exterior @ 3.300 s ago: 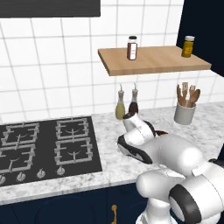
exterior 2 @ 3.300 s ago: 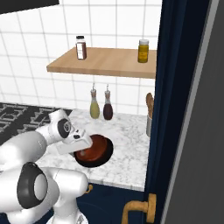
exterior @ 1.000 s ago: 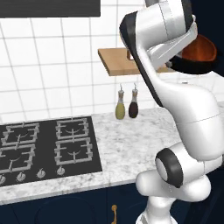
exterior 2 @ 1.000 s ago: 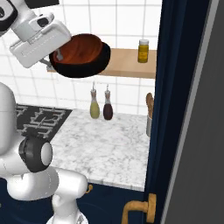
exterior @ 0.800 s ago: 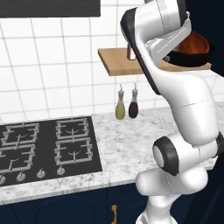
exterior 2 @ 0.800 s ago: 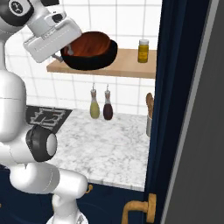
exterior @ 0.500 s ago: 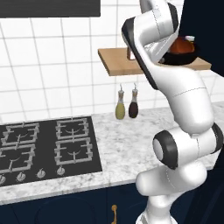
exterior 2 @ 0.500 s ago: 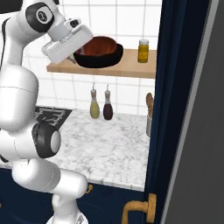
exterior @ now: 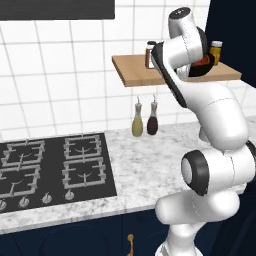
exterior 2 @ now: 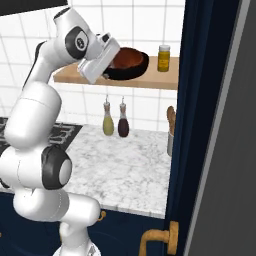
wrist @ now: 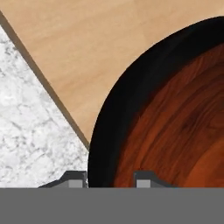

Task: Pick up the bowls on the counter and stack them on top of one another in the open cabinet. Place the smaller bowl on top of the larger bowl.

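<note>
Over open cabinet (exterior 2: 150,79): jaws (wrist: 109,177) nipped larger bowl (exterior 2: 131,71) rim, one fingertip each side; smaller bowl (exterior 2: 127,58) nested inside, so both travelled together. Tabletop (exterior 2: 125,165) below.

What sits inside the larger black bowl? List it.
Inside the larger bowl, the smaller bowl is nested, its reddish-brown interior showing. Its underside and the black bowl's floor are covered. The fingers straddle the rim.

Two nested bowls, the smaller bowl (exterior 2: 128,57) inside the larger bowl (exterior 2: 131,72), sit on the shelf (exterior 2: 152,80), a jar (exterior 2: 163,58) just right of them, two bottles (exterior 2: 108,123) standing on the counter below.
</note>
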